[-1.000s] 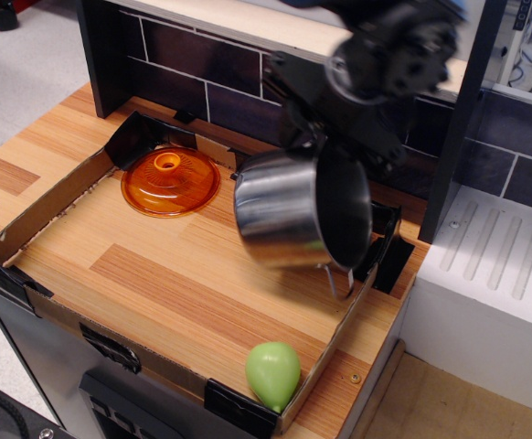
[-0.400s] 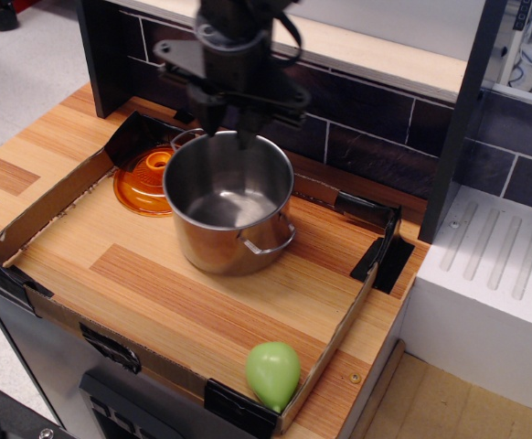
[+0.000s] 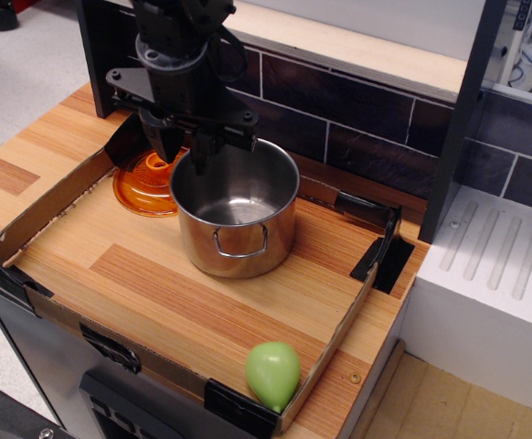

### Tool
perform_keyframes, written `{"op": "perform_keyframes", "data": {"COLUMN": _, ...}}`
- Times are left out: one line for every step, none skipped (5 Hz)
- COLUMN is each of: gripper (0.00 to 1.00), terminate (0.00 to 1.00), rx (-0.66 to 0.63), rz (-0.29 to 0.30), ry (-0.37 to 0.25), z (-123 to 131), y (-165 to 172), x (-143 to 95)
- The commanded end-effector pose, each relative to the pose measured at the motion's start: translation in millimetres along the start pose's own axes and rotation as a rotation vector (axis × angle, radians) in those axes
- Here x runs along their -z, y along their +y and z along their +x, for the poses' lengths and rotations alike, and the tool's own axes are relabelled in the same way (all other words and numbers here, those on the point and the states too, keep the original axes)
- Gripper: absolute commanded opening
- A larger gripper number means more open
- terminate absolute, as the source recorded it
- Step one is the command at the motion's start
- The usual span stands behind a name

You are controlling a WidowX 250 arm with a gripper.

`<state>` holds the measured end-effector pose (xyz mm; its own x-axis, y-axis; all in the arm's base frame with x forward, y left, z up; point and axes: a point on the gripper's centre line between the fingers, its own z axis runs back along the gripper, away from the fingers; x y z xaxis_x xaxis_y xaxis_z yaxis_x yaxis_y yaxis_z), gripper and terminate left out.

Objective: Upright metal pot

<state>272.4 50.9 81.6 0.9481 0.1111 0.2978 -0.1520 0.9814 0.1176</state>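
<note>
In the one view you had, the metal pot point(image 3: 236, 216) stood upright on the wooden counter point(image 3: 175, 293), inside the low cardboard-walled tray point(image 3: 42, 212), its open mouth facing up and its shiny floor visible. One wire loop handle faced the camera on the near wall. The hand point(image 3: 182, 151) hung over the pot's back-left rim, its two dark fingers point(image 3: 199, 155) pointing down; one sat at the rim and the other just outside it (whether they pinched the rim or stood slightly apart from it, you could not tell from this angle). The black arm rose from there toward the top edge of the picture.

Behind the pot to the left lay the flat orange lid point(image 3: 143, 186), partly hidden by the pot and the hand, its raised knob showing beside the fingers. Near the tray's front corner sat a green pear-shaped object point(image 3: 272, 373), well apart from the pot. A dark tiled wall point(image 3: 357, 114) backed the counter.
</note>
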Motion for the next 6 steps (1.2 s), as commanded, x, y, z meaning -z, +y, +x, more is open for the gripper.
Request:
{"op": "perform_keyframes", "data": {"gripper": 1.0, "terminate": 0.0, "rx": 0.038, "rz": -0.021, "ry": 0.025, "z": -9.6, "y": 1.8, "x": 0.9}}
{"op": "perform_keyframes", "data": {"gripper": 1.0, "terminate": 0.0, "rx": 0.032, "rz": -0.032, "ry": 0.04, "z": -7.3, "y": 0.7, "x": 0.2}}
{"op": "perform_keyframes", "data": {"gripper": 1.0, "terminate": 0.0, "rx": 0.024, "rz": -0.039, "ry": 0.052, "z": -8.0, "y": 2.0, "x": 1.0}}
{"op": "perform_keyframes", "data": {"gripper": 1.0, "terminate": 0.0, "rx": 0.024, "rz": -0.039, "ry": 0.052, "z": -8.0, "y": 2.0, "x": 1.0}}
{"op": "perform_keyframes", "data": {"gripper": 1.0, "terminate": 0.0, "rx": 0.024, "rz": -0.039, "ry": 0.052, "z": -8.0, "y": 2.0, "x": 1.0}}
{"op": "perform_keyframes", "data": {"gripper": 1.0, "terminate": 0.0, "rx": 0.024, "rz": -0.039, "ry": 0.052, "z": -8.0, "y": 2.0, "x": 1.0}}
